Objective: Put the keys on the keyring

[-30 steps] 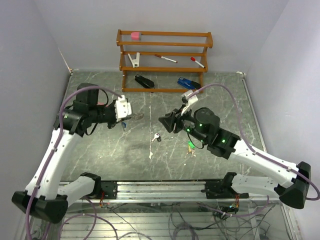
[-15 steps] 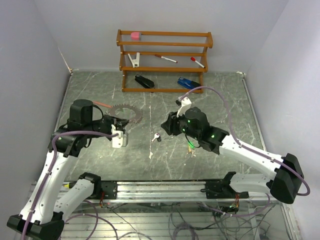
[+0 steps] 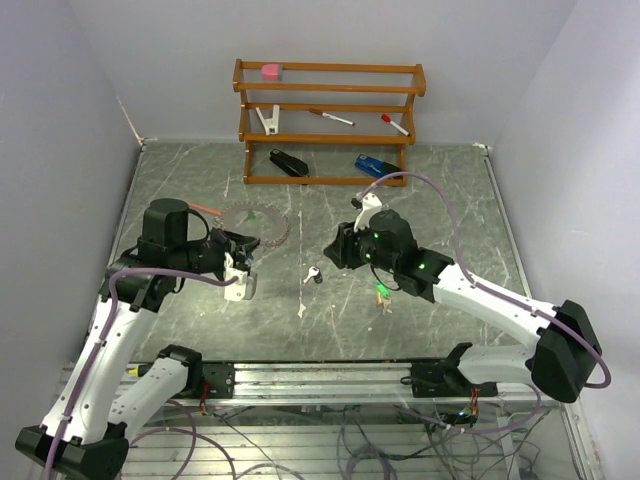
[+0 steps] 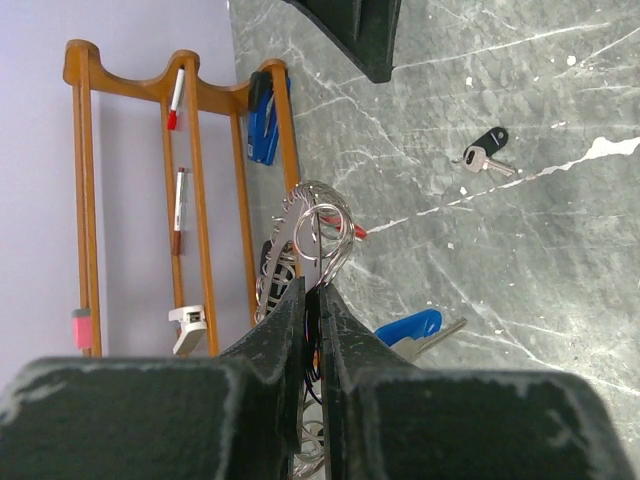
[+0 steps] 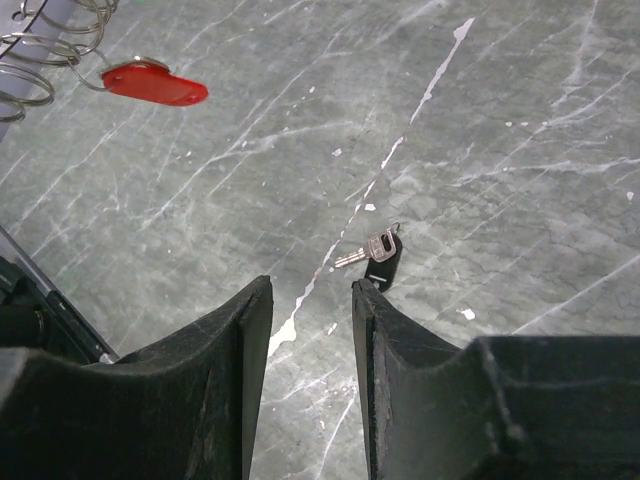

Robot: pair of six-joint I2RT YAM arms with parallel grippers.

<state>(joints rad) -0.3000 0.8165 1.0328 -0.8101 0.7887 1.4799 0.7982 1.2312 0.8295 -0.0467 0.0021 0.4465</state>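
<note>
My left gripper (image 3: 243,245) is shut on the wire of the keyring (image 4: 315,222), a silver hoop (image 3: 255,222) wound with a coil of wire, a red tag (image 5: 155,83) and a blue tag (image 4: 408,327) hanging from it. A loose silver key with a black tag (image 3: 314,274) lies on the table between the arms. My right gripper (image 5: 310,285) hovers open just short of it, and this key (image 5: 378,250) lies past the right fingertip. Another key with a green tag (image 3: 381,292) lies under the right arm.
A wooden rack (image 3: 330,125) stands at the back edge with pens, a pink block, a white clip, a black stapler and a blue item. White walls close in the table on the left, right and back.
My left arm has turned its wrist, so the keyring now lies out behind the gripper. The right gripper has shifted a little towards the black-tagged key.
</note>
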